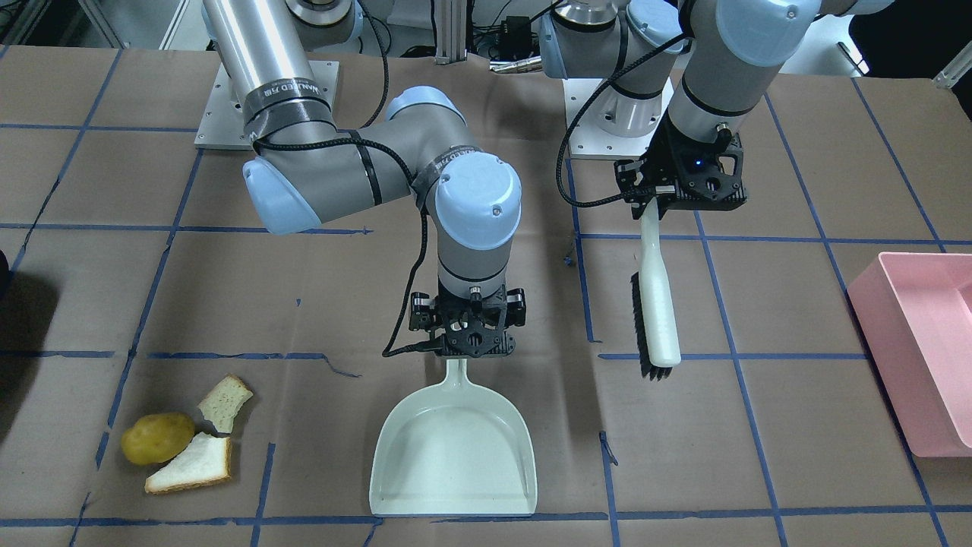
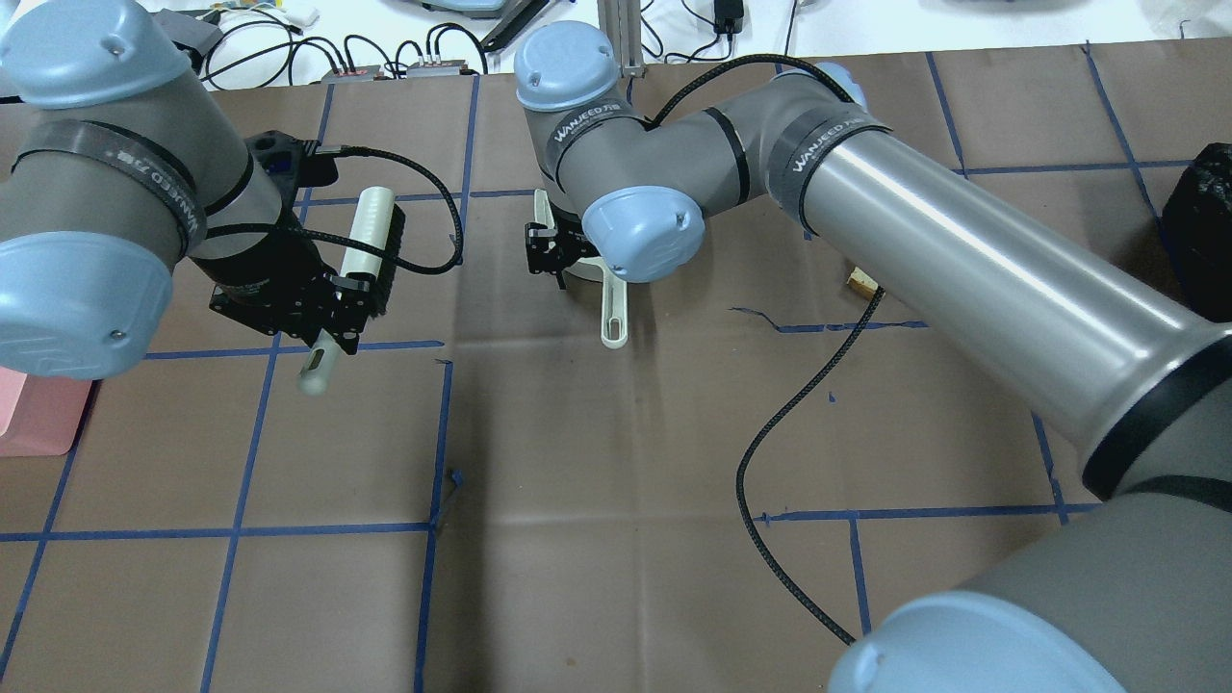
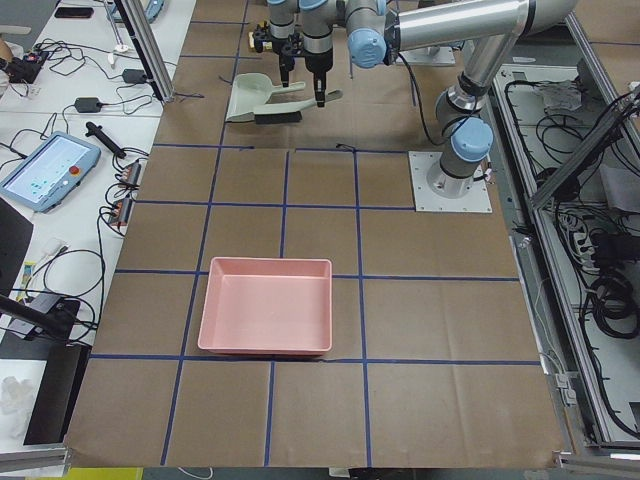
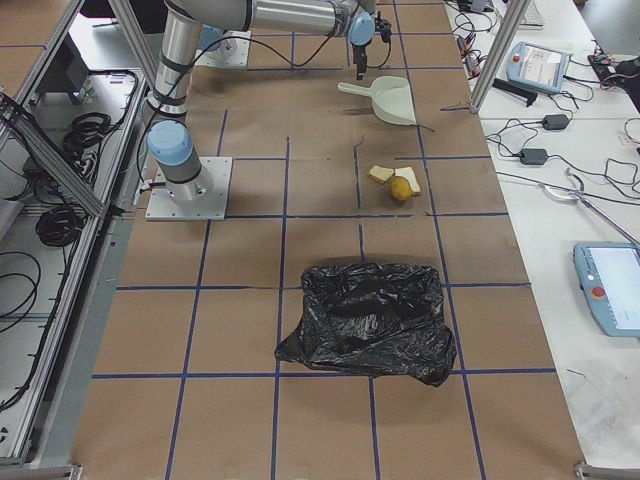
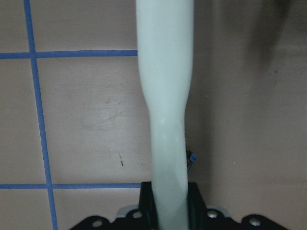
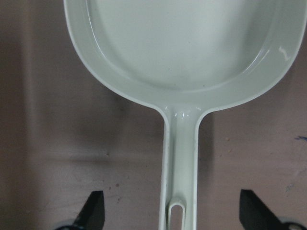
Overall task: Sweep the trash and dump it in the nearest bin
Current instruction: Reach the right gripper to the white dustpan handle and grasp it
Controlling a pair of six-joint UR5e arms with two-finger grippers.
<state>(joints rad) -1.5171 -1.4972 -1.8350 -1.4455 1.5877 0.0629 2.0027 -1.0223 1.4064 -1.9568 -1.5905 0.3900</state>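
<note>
The trash lies together on the brown table: a yellow-brown potato (image 1: 157, 437) and two torn bread pieces (image 1: 225, 401) (image 1: 194, 465), also seen in the exterior right view (image 4: 401, 188). A pale green dustpan (image 1: 453, 452) lies flat to the side of the trash, apart from it. My right gripper (image 1: 474, 346) is over its handle (image 6: 181, 158), with its fingers (image 6: 93, 213) spread wide on either side. My left gripper (image 1: 653, 201) is shut on the handle of a white brush (image 1: 657, 311) with black bristles, held above the table.
A pink bin (image 1: 923, 349) stands at the table's end on my left (image 3: 266, 318). A black trash bag (image 4: 365, 320) lies at the end on my right, beyond the trash. Blue tape lines grid the table.
</note>
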